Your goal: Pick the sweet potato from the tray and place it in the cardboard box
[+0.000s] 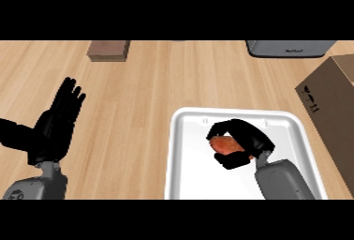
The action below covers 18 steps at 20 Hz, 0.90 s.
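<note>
My right robot hand [239,145] is curled round the sweet potato [223,144], over the white tray [187,164]. The cardboard box [330,101] stands to its right. Risk: clipping the box wall in transfer. Left robot hand [59,119] rests open.

Looks like a kitchen, prob. a home one. Main clue: the light wood counter [173,84] w/ plank grain running across it, typical worktop. At the far edge sits a grey appliance [290,48] w/ a small label on its front, only partly in view, can't tell which kind. On the counter is a white tray [187,140] w/ rounded corners, holding a sweet potato [224,145], i.e. food being handled. Also a small brown wooden block [108,50] at the far edge and a cardboard box [332,103] at the right side. No walls or cupboards in view, so it's a guess from the counter, food & appliance only.
</note>
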Motion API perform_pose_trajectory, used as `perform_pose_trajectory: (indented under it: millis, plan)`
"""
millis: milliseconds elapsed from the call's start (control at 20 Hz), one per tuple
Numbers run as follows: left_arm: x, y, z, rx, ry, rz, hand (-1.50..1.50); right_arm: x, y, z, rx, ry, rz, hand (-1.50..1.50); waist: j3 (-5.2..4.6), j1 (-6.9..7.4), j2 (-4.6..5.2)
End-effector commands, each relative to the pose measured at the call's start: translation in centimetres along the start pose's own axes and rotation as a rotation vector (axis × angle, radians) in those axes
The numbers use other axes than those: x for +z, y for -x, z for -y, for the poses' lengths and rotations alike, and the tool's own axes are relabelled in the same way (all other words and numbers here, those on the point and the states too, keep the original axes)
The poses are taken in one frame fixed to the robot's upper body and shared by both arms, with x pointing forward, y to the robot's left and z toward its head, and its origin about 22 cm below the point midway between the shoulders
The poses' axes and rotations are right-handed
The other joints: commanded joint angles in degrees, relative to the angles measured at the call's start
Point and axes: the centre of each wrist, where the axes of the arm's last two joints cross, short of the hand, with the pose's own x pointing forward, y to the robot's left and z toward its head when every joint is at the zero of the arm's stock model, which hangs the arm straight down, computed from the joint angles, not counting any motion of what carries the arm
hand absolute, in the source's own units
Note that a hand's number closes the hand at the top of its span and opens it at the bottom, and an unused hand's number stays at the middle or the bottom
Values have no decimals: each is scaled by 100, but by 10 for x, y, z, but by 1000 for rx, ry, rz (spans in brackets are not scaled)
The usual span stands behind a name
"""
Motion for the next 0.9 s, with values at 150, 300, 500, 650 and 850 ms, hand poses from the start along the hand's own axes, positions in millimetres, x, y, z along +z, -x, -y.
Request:
perform_pose_trajectory:
  millis: [150, 300, 500, 650, 850]
  plan:
    - [-6, 1, -4, -4, 3, 2, 0, -3, -16, -4, 74, 67, 30, 150, 9, 0, 13]
    - [4, -13, 13, 5, -3, -5, 0, -6, -16, 17, 80, 151, 52, 150, 11, 19, 12]
    - [1, -11, -3, 4, -7, -16, 0, 20, -60, -13, 225, 285, -14, 150, 4, -47, -23]
    - [9, 7, -1, -17, -13, -5, 0, 20, -73, -48, 381, 379, -88, 150, -1, -42, -28]
    - [8, 5, -5, -5, -27, -16, 0, 49, -110, -48, 433, 484, -83, 150, 5, -45, -20]
